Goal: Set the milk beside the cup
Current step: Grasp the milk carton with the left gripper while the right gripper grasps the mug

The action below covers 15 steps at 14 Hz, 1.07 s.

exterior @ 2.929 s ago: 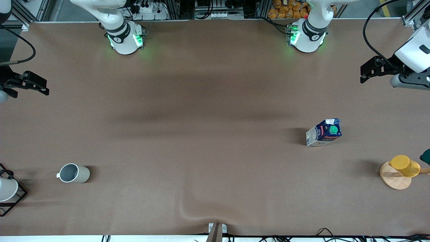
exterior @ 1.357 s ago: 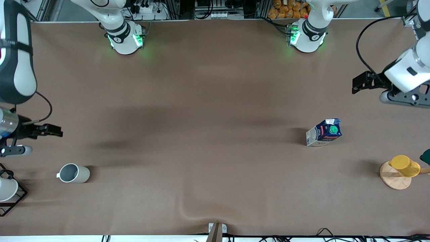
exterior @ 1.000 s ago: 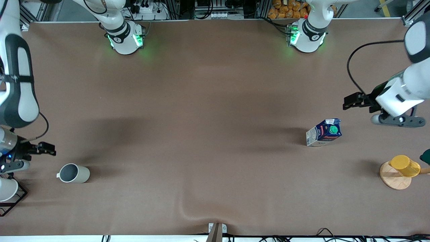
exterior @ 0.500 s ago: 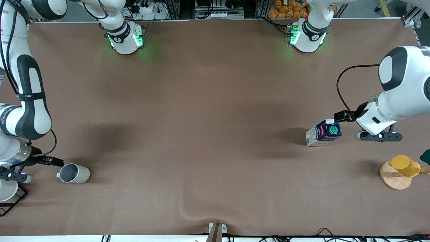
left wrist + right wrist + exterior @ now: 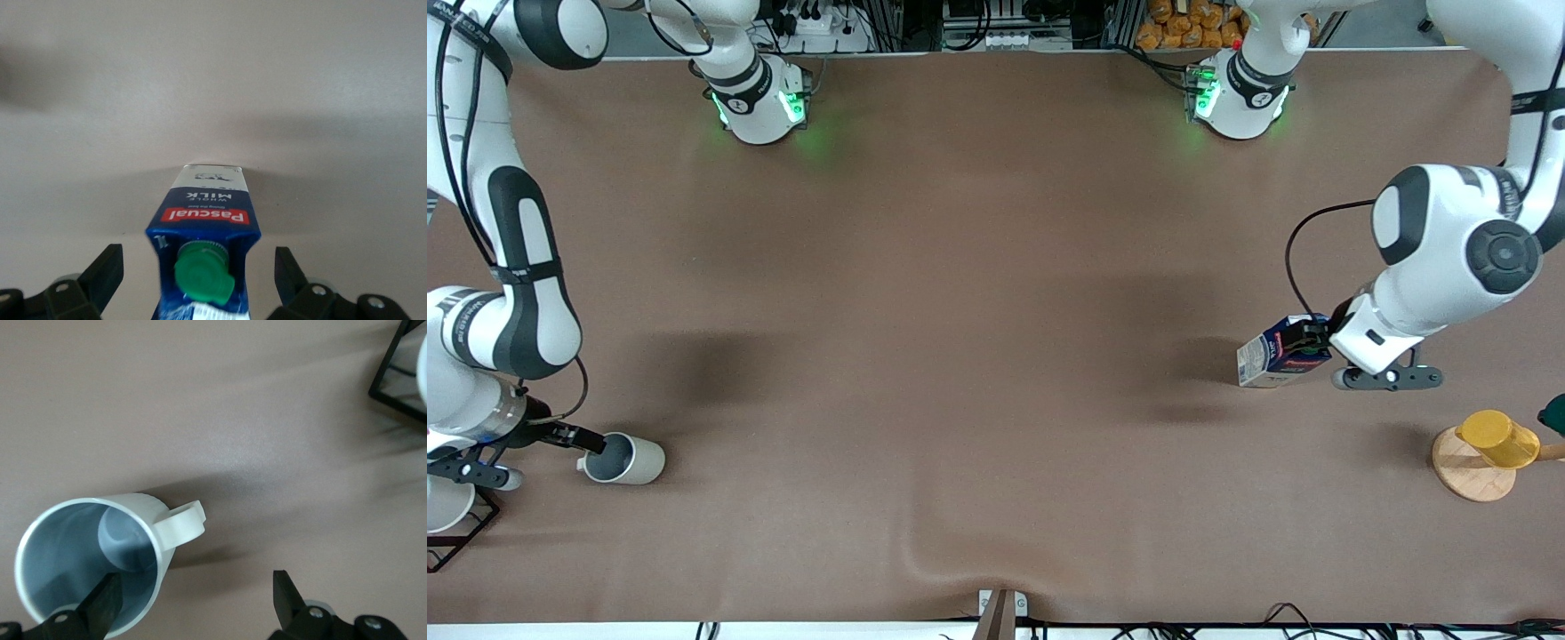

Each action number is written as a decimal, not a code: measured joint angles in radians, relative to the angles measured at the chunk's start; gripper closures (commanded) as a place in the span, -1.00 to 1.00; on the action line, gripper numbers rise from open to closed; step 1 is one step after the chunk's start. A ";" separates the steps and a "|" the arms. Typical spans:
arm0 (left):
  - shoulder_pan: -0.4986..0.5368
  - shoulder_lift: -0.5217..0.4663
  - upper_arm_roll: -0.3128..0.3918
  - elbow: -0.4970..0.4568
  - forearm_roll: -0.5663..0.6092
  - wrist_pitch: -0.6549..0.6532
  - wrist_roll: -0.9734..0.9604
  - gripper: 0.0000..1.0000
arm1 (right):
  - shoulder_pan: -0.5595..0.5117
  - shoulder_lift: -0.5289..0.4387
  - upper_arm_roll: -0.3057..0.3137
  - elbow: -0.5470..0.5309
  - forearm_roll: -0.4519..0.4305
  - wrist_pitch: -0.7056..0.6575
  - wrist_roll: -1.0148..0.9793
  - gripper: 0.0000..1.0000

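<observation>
Left pincer [image 5: 197, 287] straddles milk [image 5: 208, 227] — apart.

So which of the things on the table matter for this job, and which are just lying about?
Belongs to the job:
milk, between the open left gripper's fingers
cup, with the open right gripper at its rim

Just lying about:
yellow cup on a wooden stand
white cup in a black wire rack

Bare table [image 5: 960, 356] between milk [image 5: 1282, 354] and cup [image 5: 623, 459] — no obstacle on that stretch.
</observation>
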 measured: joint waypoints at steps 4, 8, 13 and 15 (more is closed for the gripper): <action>-0.004 0.007 -0.011 -0.018 0.000 0.013 -0.020 -1.00 | 0.002 0.016 0.007 0.000 0.046 0.003 0.018 -0.30; -0.013 0.018 -0.014 -0.024 0.000 0.018 -0.020 -0.96 | 0.003 0.034 0.008 0.000 0.067 0.003 0.018 1.00; -0.008 0.033 -0.012 -0.026 0.002 0.020 -0.020 0.05 | 0.003 0.034 0.008 0.011 0.068 0.003 -0.011 1.00; -0.006 0.035 -0.011 -0.026 0.003 0.020 -0.020 0.31 | 0.006 0.034 0.010 0.016 0.065 0.003 -0.037 1.00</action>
